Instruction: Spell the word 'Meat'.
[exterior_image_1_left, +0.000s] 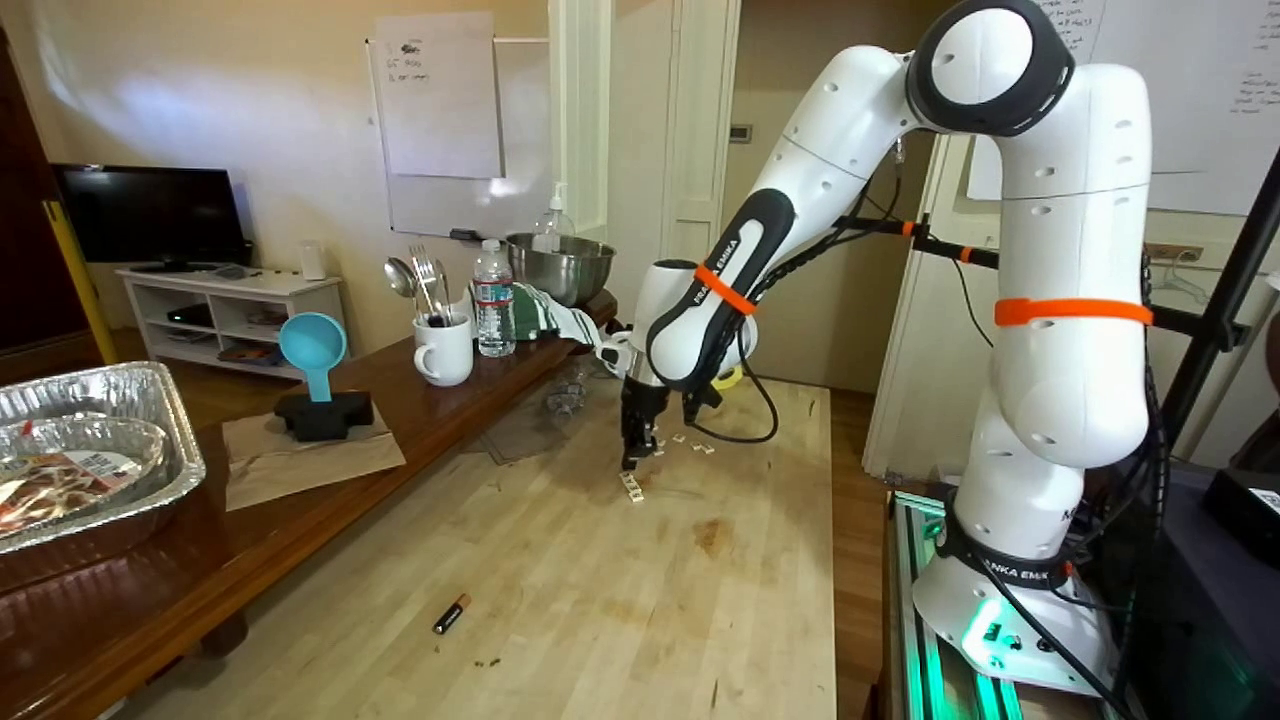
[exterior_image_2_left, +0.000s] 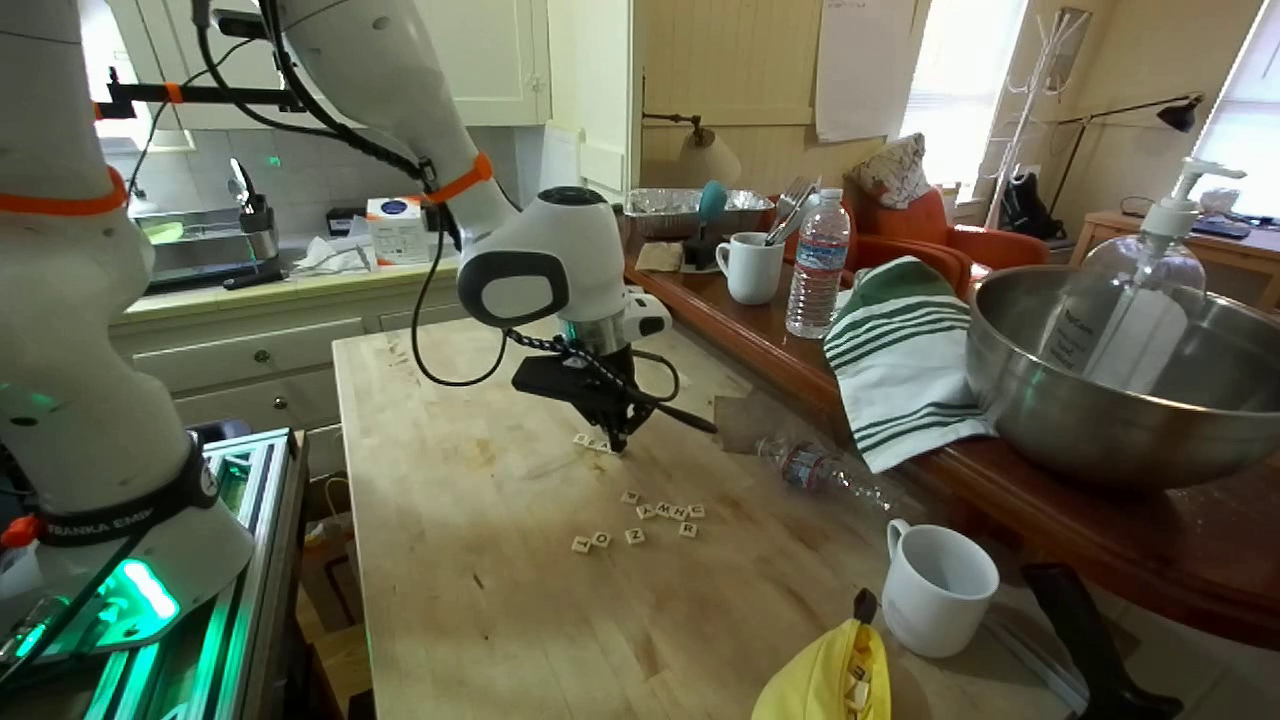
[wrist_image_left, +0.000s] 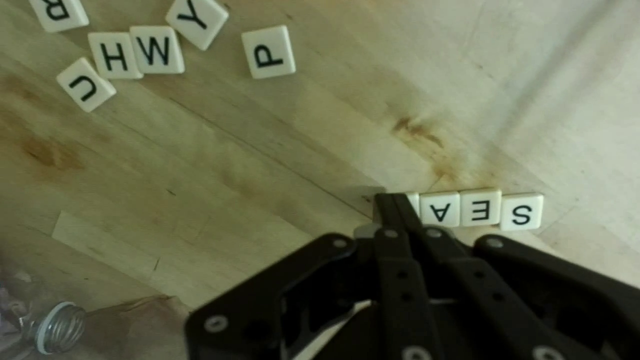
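Trays of foil (exterior_image_1_left: 130, 390), one inside the other, sit at the far left of an exterior view, a television (exterior_image_1_left: 150, 215) on a white console (exterior_image_1_left: 285, 286) beyond them. Rightward along a dark wooden ledge (exterior_image_1_left: 470, 405) stand a turquoise scoop (exterior_image_1_left: 313, 345) in a black stand (exterior_image_1_left: 325, 415), a white mug (exterior_image_1_left: 449, 352) full of cutlery (exterior_image_1_left: 430, 285), a water bottle (exterior_image_1_left: 494, 305), then a green-and-white towel (exterior_image_1_left: 570, 322) beside a steel bowl (exterior_image_1_left: 575, 272). Lower, to the right of the ledge, runs a pale wood counter (exterior_image_1_left: 600, 600), stained brown in patches; a copper-and-black battery (exterior_image_1_left: 451, 614) lies there, well apart from the letter tiles (exterior_image_1_left: 632, 487).

In the wrist view the loose tiles come first: R (wrist_image_left: 59, 12), U (wrist_image_left: 86, 85), H (wrist_image_left: 115, 56), W (wrist_image_left: 157, 50), Y (wrist_image_left: 196, 22) and P (wrist_image_left: 269, 52), set at odd angles, the middle four close together. Farther right, four tiles make a row: a partly hidden tile (wrist_image_left: 413, 201), then A (wrist_image_left: 440, 209), E (wrist_image_left: 480, 207) and S (wrist_image_left: 521, 211), the A and E upside down.

The black tool (exterior_image_1_left: 629, 464) points down at the left end of that row, its two fingers (wrist_image_left: 386, 214) pressed flush together with nothing showing between them; whether they touch the partly hidden tile, I cannot tell. From there the white Franka arm (exterior_image_1_left: 830, 140) slants up rightward to a high elbow, its green-lit base (exterior_image_1_left: 1010, 625) at the far right of an exterior view.
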